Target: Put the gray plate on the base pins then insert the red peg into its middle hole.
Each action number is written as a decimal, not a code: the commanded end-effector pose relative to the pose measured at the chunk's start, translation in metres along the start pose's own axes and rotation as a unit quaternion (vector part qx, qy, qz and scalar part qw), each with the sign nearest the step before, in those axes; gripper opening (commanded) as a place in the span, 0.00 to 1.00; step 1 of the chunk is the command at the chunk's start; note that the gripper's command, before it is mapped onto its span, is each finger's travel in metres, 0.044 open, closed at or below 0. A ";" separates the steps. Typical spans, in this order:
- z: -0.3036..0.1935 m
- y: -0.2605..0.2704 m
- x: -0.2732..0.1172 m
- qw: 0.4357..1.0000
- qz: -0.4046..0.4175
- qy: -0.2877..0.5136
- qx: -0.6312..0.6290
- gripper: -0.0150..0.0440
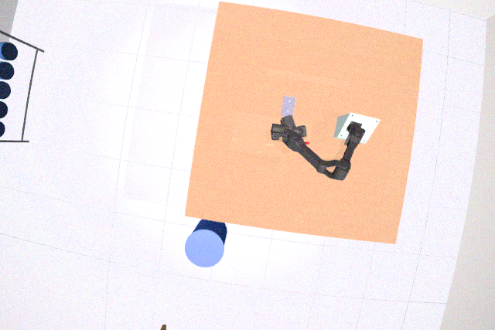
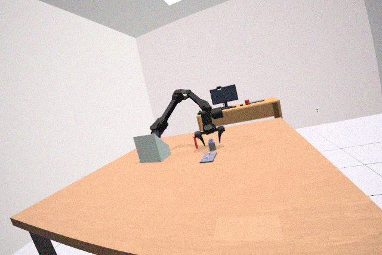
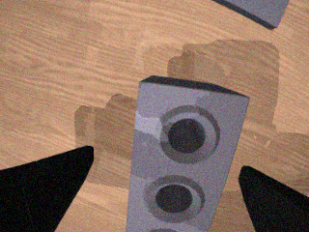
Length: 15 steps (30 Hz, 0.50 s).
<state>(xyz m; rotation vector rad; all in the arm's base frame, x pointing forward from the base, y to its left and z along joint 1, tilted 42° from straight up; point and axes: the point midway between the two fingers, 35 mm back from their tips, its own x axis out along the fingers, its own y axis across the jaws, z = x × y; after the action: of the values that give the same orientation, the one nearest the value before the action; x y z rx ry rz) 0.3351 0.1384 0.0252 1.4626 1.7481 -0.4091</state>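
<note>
The gray plate (image 2: pixel 212 146) (image 3: pixel 150 159) stands on the table beside the base; two of its round holes show in full in the wrist view, with the edge of a third at the bottom. It is hidden under the arm in the top view. My gripper (image 2: pixel 212 144) (image 3: pixel 166 164) is open and empty, its fingers above and to either side of the plate. The base (image 1: pixel 285 106) (image 2: pixel 212 158) (image 3: pixel 256 7) lies flat with two small pale pins showing. The red peg (image 1: pixel 307 143) (image 2: pixel 195 142) stands nearly upright near one finger, apart from the plate.
A pale green block with a sloped side (image 1: pixel 342 125) (image 2: pixel 147 150) stands on the table (image 1: pixel 247 182) (image 2: pixel 185 202) near the arm's base. A desk with a monitor (image 2: pixel 224 94) is in the background. A blue cylinder (image 1: pixel 204 248) stands beyond the table edge.
</note>
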 end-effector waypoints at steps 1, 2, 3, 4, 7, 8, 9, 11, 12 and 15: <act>0.000 -0.003 0.007 1.000 -0.002 0.001 0.005 1.00; 0.000 -0.003 0.008 1.000 -0.002 0.001 0.005 1.00; 0.000 -0.003 0.010 1.000 -0.002 0.001 0.005 1.00; 0.000 -0.003 0.011 1.000 -0.002 0.002 0.005 1.00; 0.000 -0.003 0.013 1.000 -0.001 0.002 0.005 1.00; 0.000 -0.003 0.013 1.000 -0.001 0.002 0.005 0.96; 0.000 -0.003 0.013 1.000 -0.001 0.002 0.005 0.91; 0.000 -0.003 0.013 1.000 -0.001 0.002 0.005 0.82; 0.000 -0.003 0.013 1.000 -0.001 0.002 0.005 0.78; 0.000 -0.003 0.013 1.000 -0.001 0.002 0.005 0.64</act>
<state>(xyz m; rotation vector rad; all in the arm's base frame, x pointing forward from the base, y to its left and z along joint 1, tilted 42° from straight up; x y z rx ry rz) 0.3326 0.1466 0.0156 1.4643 1.7519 -0.4109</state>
